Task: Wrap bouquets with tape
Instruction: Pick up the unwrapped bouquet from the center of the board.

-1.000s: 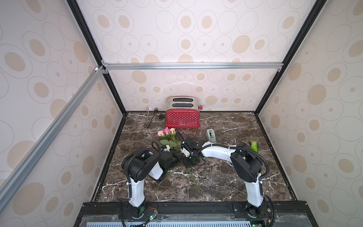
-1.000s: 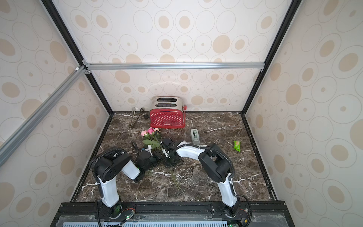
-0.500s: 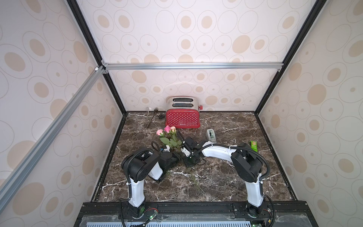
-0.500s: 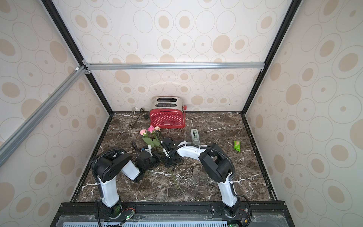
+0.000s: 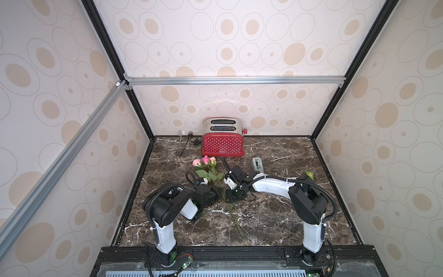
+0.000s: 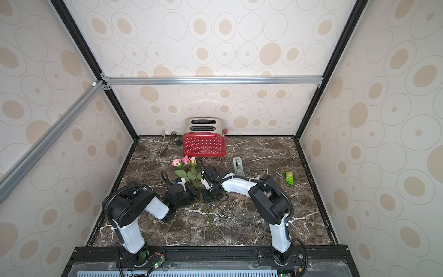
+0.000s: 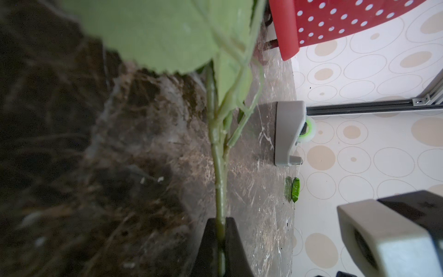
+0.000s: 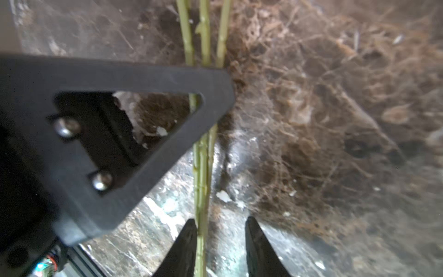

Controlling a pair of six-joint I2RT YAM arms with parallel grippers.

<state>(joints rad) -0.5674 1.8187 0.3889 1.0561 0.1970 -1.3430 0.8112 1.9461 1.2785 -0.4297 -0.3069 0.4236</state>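
Though unclear overhead, left tool point(image 7: 221, 223) pinches bouquets point(image 7: 220, 191)

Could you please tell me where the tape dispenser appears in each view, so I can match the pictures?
In a top view: the tape dispenser stands right of the red toaster, nearer the robot.
In a top view: likewise, between the toaster and the green packet.
Left wrist: standing between the toaster and the packet.
Right wrist: not in it.
Shared landmark: the rose stems, visible in all four views.

Top views: high over near edge, tilted down toward far wall point(image 5: 239, 108), whole tabletop point(image 5: 275, 215) seen. Wrist views: very close, low over tabletop, sharing bouquet stems point(image 7: 219, 167).
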